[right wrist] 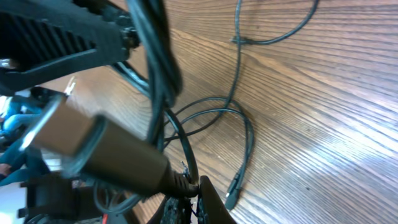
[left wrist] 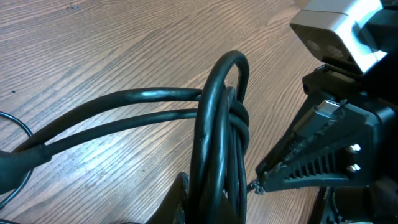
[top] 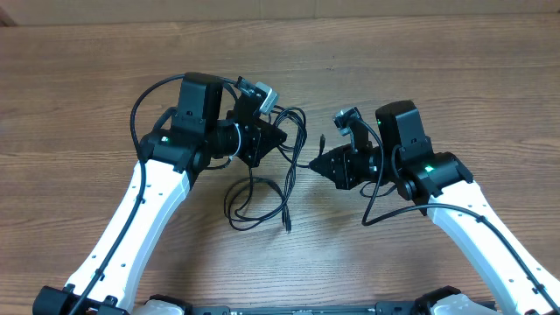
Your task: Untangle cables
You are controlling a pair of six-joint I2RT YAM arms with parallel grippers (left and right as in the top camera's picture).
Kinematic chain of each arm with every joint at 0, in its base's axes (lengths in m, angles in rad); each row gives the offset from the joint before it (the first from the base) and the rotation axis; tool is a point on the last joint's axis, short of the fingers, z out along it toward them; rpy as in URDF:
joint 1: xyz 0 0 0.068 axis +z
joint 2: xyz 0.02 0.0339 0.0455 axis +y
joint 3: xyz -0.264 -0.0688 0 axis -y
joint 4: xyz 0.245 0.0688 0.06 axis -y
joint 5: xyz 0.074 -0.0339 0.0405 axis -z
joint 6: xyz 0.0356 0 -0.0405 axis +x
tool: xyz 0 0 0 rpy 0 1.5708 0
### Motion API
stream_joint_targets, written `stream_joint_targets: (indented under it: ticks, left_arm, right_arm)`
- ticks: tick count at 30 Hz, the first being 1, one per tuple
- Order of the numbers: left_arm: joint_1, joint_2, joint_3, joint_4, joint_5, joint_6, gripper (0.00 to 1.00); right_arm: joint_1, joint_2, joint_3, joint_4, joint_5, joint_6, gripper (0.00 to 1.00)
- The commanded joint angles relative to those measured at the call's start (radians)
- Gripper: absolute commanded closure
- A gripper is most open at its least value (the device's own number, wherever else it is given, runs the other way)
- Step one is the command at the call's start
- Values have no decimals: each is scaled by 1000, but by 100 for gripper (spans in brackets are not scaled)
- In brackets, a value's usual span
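The left fingers (top: 265, 140) and right fingers (top: 325, 164) are both pinching the knotted cables (left wrist: 214, 118) mid-untangling, likely needing to draw apart next.

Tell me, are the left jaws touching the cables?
Touching. In the left wrist view the looped cables run straight down into the left gripper, which is shut on them.

Table (top: 437, 70): brown wood-grain top, flat, with an even finish across all views.

Lying directly on it: the lower part of the cables (top: 254, 203), thin black strands in loose, overlapping loops near the middle of the table. One strand leaves the loops and ends in a small plug (top: 288, 227), which rests flat on the wood. The upper part of the bundle is raised off the surface.
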State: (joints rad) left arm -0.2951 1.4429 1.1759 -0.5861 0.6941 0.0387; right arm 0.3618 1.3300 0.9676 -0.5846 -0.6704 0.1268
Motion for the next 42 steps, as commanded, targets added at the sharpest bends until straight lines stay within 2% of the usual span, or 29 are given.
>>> stream_joint_targets:
  ticks: [1, 2, 4, 5, 6, 20, 27, 34, 42]
  left_arm:
    - [-3, -10, 16, 8, -3, -17, 96]
    - [-3, -10, 16, 8, -11, -17, 95]
    - [-3, -10, 16, 6, -26, -17, 95]
    - [-3, -10, 16, 3, -25, -17, 96]
    - [-3, -10, 16, 1, -25, -17, 96]
    - [-3, -10, 16, -63, -26, -14, 95]
    - [-3, -10, 16, -127, -146, -9, 96]
    - [-3, -10, 16, -135, -155, -9, 96]
    - [-37, -10, 16, -135, -136, -9, 95]
  right_arm:
    - [3, 6, -2, 3, 34, -5, 96]
    - [3, 6, -2, 3, 34, -5, 91]
    - [3, 6, -2, 3, 34, -5, 62]
    - [3, 6, -2, 3, 34, -5, 29]
    - [3, 6, -2, 3, 34, -5, 17]
    - [3, 6, -2, 45, 34, -5, 22]
    - [3, 6, -2, 71, 34, 0, 32]
    - [3, 6, -2, 92, 8, -1, 44]
    - [3, 6, -2, 148, -48, -1, 37]
